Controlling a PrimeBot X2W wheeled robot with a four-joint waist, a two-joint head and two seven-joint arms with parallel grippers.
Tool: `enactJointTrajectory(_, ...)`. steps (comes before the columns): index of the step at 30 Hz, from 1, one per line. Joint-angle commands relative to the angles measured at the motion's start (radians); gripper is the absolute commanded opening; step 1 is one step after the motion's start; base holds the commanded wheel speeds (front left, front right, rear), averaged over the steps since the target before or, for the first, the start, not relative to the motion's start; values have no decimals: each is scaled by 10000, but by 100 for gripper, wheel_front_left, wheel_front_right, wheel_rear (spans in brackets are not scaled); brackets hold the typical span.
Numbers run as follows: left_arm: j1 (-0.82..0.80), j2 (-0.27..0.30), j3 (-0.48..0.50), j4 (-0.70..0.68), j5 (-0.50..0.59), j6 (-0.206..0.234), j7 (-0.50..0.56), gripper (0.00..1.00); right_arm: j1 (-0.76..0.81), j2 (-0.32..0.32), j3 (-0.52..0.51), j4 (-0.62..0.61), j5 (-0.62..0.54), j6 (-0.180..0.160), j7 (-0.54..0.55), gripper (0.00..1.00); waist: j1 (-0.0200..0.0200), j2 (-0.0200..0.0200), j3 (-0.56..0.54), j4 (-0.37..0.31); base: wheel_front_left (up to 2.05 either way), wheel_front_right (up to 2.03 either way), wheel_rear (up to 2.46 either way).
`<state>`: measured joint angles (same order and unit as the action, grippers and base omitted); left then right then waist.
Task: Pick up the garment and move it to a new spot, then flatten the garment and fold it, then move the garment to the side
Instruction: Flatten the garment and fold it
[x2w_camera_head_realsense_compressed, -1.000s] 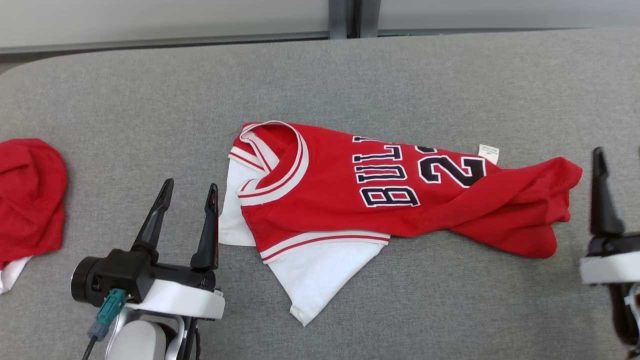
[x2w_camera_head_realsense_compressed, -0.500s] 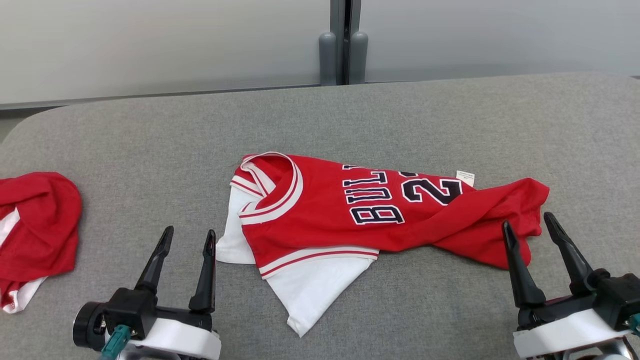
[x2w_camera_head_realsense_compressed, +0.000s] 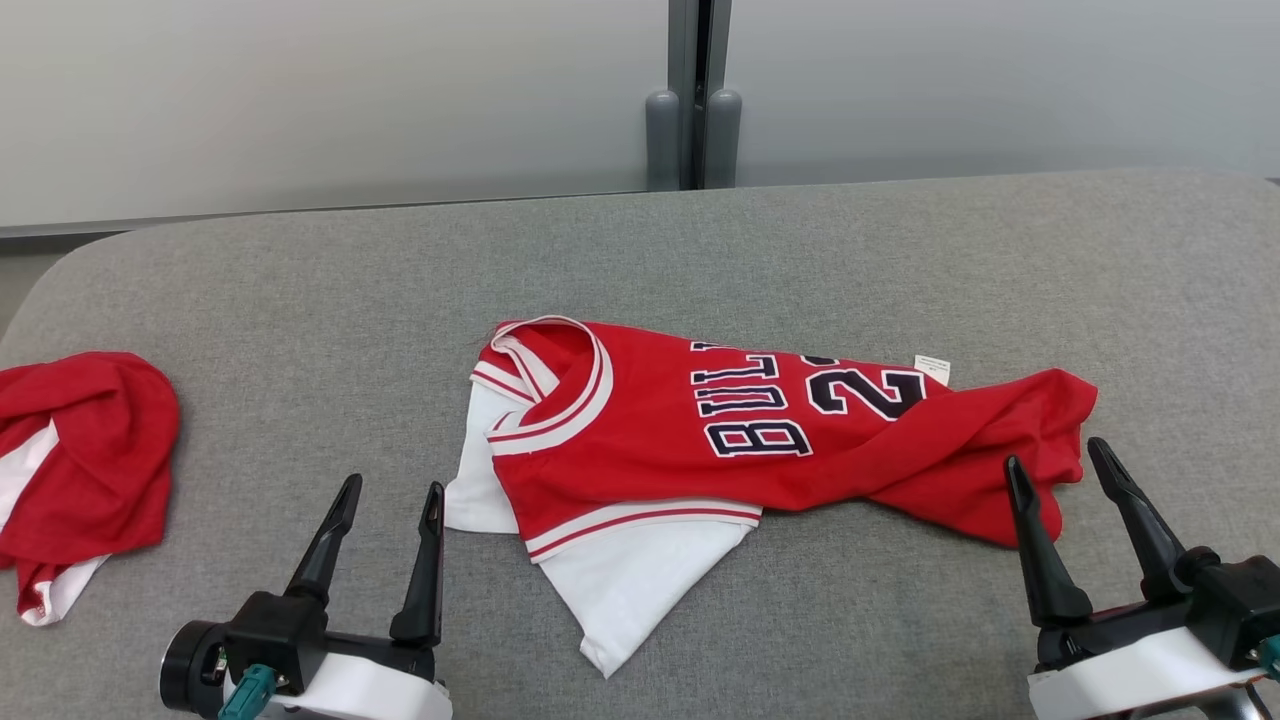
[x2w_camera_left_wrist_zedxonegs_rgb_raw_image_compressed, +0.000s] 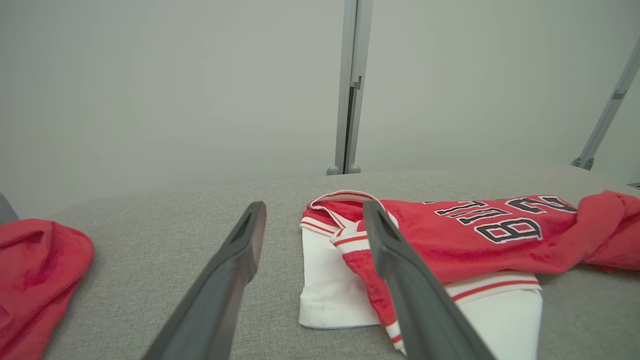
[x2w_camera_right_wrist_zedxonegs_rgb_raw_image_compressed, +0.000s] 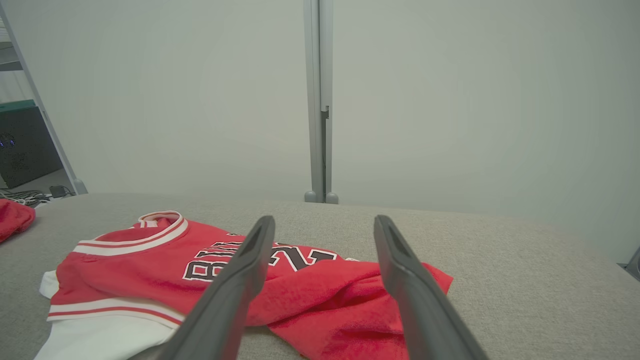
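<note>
At the near left, the left gripper stands fully open and empty; at the near right, the right gripper is equally wide, holding nothing. Between them the red garment lies rumpled on the grey table, its right end near the right gripper.

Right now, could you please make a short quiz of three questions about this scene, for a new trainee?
1. True or false: the left claw is shut on the red jersey.
2. What colour is the cloth sticking out under the jersey? A white, B blue, C black.
3. Fill in: the second red garment lies near the table edge on the robot's ____ side.
Key: 1 false, it and the right claw stand open and empty; 2 A; 3 left.
</note>
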<state>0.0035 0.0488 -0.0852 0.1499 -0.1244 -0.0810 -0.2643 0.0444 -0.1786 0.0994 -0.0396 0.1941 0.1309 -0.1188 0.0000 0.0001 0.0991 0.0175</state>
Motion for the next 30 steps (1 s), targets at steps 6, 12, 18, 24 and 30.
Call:
enactJointTrajectory(6,66,33,-80,21,-74,41,1,100,114,48,-49,14,81,-3,42,100,0,-1,-64,12,0,0,0)
enactJointTrajectory(12,-28,30,-429,126,-117,-11,1,100,49,135,-44,97,215,-3,-13,100,0,-1,-50,7,0,0,0)
enactJointTrajectory(18,7,27,-1486,692,-428,-249,472,100,-35,157,22,194,335,-3,-50,100,0,-1,25,-22,0,0,0)
enactJointTrajectory(24,25,38,-2643,1537,-1266,-362,1976,100,-184,160,174,341,421,-3,-162,100,0,-1,215,-243,0,0,0)
enactJointTrajectory(30,-126,25,-3127,2172,-1857,-231,2950,100,-242,197,147,502,522,-3,-257,100,0,-1,390,-488,0,0,0)
